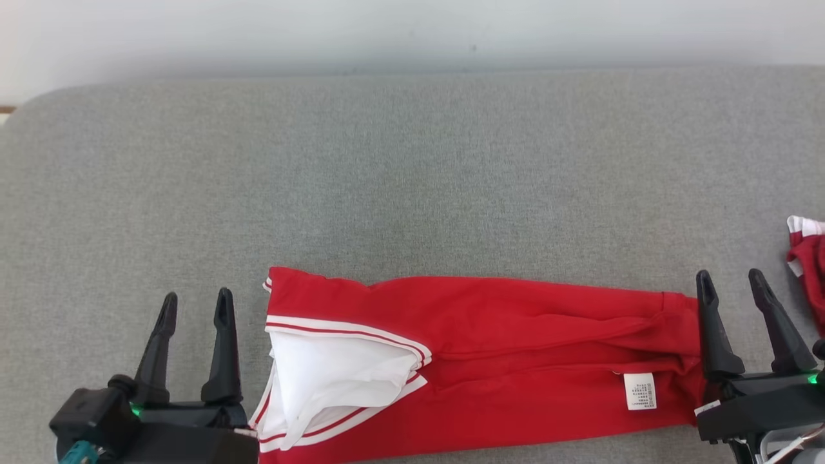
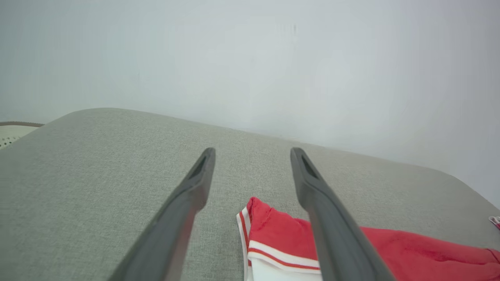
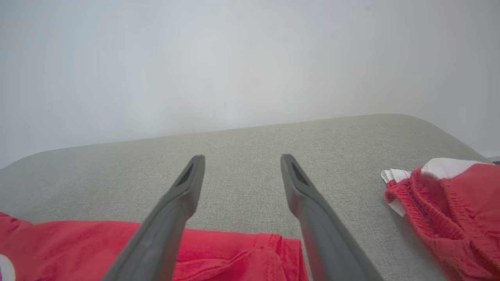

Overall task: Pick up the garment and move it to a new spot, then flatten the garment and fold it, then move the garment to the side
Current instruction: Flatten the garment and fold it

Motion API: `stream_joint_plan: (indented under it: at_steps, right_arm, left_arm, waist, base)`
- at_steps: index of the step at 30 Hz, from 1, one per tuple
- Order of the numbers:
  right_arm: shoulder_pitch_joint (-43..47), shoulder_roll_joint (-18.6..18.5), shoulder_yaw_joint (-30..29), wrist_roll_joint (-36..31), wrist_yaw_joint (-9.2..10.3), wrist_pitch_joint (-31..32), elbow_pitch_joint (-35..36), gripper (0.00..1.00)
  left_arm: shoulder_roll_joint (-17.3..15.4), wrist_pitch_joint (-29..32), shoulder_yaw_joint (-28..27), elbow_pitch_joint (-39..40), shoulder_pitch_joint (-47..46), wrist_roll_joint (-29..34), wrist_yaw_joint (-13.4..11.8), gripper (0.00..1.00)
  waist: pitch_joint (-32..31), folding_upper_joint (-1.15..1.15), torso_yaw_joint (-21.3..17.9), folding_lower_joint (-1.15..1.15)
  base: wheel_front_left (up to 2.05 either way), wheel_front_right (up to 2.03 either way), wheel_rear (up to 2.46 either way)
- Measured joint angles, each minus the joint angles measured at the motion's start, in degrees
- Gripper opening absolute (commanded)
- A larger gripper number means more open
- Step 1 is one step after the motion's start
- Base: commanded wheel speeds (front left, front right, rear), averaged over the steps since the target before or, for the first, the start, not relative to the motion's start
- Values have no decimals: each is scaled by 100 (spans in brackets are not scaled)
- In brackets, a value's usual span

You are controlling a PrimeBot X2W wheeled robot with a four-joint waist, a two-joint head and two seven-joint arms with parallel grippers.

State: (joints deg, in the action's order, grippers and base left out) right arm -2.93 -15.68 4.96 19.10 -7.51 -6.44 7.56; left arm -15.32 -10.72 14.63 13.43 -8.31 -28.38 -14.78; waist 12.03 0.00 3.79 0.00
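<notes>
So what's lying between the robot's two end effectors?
The red garment, folded into a strip, lies between the left end effector and the right end effector, seen in the head view.

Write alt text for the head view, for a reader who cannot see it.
A long red garment with a white panel lies across a grey padded surface. The left tool and right tool stand open at its ends, holding nothing. A second red garment shows at the right edge.
</notes>
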Motion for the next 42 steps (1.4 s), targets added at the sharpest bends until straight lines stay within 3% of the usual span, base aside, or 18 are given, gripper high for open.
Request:
stream_joint_plan:
  at_steps: [5,16,35,42]
  right_arm:
    - [-13,82,57,-155,0,92,74,100]
    - [327,223,183,-357,0,203,-38,100]
    - [620,288,223,-374,0,245,-200,100]
    - [430,168,-84,-264,0,255,-638,100]
  left_arm:
    - [91,-249,57,-437,-183,289,-35,100]
    - [38,-404,151,-1300,-261,890,305,100]
    - [169,-405,-55,-1424,109,1282,461,100]
    - [277,-405,-82,-1421,72,1340,520,100]
  waist:
    - [-221,0,9,0]
    - [-680,0,36,0]
    - [-1002,0,80,0]
    - [-899,0,110,1]
  base:
    - [0,0,0]
    - [0,0,0]
    - [0,0,0]
    - [0,0,0]
